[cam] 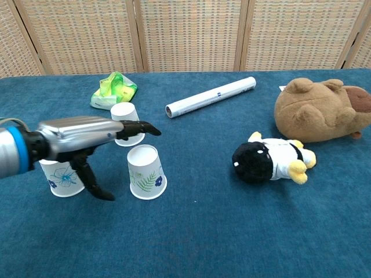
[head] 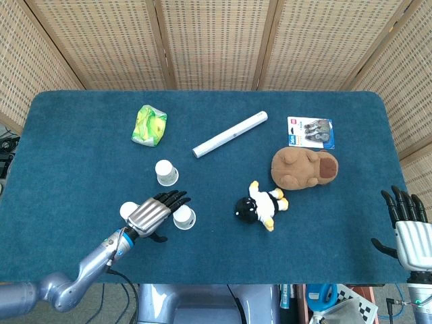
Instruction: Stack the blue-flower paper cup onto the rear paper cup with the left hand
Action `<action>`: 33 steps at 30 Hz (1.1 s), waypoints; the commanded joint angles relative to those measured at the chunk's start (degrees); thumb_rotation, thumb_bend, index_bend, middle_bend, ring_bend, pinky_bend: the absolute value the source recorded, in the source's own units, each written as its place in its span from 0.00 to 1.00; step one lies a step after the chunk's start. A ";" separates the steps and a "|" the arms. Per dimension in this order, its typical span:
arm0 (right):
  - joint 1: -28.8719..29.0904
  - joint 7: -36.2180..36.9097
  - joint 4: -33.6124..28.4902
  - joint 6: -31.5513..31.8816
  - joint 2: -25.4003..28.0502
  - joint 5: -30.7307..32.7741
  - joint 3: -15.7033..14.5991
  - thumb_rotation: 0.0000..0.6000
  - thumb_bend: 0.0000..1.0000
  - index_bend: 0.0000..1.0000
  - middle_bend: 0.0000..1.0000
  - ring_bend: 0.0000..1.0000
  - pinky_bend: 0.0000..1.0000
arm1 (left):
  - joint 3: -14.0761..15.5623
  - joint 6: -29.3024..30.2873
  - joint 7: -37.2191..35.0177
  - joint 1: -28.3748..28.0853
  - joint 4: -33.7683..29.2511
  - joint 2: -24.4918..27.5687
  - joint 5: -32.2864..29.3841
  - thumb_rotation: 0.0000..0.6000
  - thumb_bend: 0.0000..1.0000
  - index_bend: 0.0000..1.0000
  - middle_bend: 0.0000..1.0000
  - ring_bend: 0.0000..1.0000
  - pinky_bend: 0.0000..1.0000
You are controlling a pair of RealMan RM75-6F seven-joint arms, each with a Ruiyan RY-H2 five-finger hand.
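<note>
Head view, left hand: the left hand (head: 154,212) is out over the table with fingers spread flat and nothing in it. It sits between the blue-flower cup (head: 129,212) and the front fern cup (head: 184,217), covering part of both.
Head view, target: the rear cup (head: 166,172) stands upside down just behind the left hand, apart from the other two cups.
Head view, risk: honestly the fingertips look closer to the fern cup than the one with the blue flower, so closing here could grab or knock the wrong cup.
Head view, right hand: the right hand (head: 407,228) is parked off the table edge, far from the rear cup, fingers apart and empty.
Head view, other stuff: green packet (head: 148,125) and a paper tube (head: 229,134) sit behind the rear cup; the penguin toy (head: 260,204) and brown plush (head: 304,167) are well off to the side.
Chest view, left hand: the hand (cam: 87,134) hangs above cup height, fingers stretched toward the rear cup (cam: 126,122), thumb hanging down between the blue-flower cup (cam: 62,176) and the fern cup (cam: 145,172).
Chest view, risk: that thumb is right beside both cups. Light paper cups tip easily, so a sideways sweep could bowl one over.
Chest view, stacking worry: all three are mouth-down, so the flower cup has to come down square over the rear one or it'll shove it away.
</note>
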 commanded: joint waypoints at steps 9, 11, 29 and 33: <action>-0.16 1.29 0.30 0.05 0.26 0.65 0.38 1.00 0.00 0.00 0.00 0.00 0.00 | -2.54 1.19 8.57 -5.31 6.69 -9.40 -8.89 1.00 0.16 0.18 0.33 0.31 0.38; -0.17 1.46 0.33 0.03 0.31 0.70 0.41 1.00 0.00 0.00 0.00 0.00 0.00 | -2.41 2.03 9.09 -5.36 6.93 -9.82 -9.04 1.00 0.16 0.23 0.37 0.35 0.41; -0.07 2.06 0.39 -0.53 0.48 1.26 0.53 1.00 0.00 0.00 0.00 0.00 0.00 | -2.77 7.65 12.06 -5.56 2.95 -8.31 -10.32 1.00 0.17 0.34 0.45 0.42 0.49; -0.03 2.00 0.36 -0.67 0.49 1.32 0.50 1.00 0.00 0.00 0.00 0.00 0.00 | -3.21 8.54 12.45 -5.59 0.48 -6.89 -10.97 1.00 0.17 0.35 0.46 0.43 0.52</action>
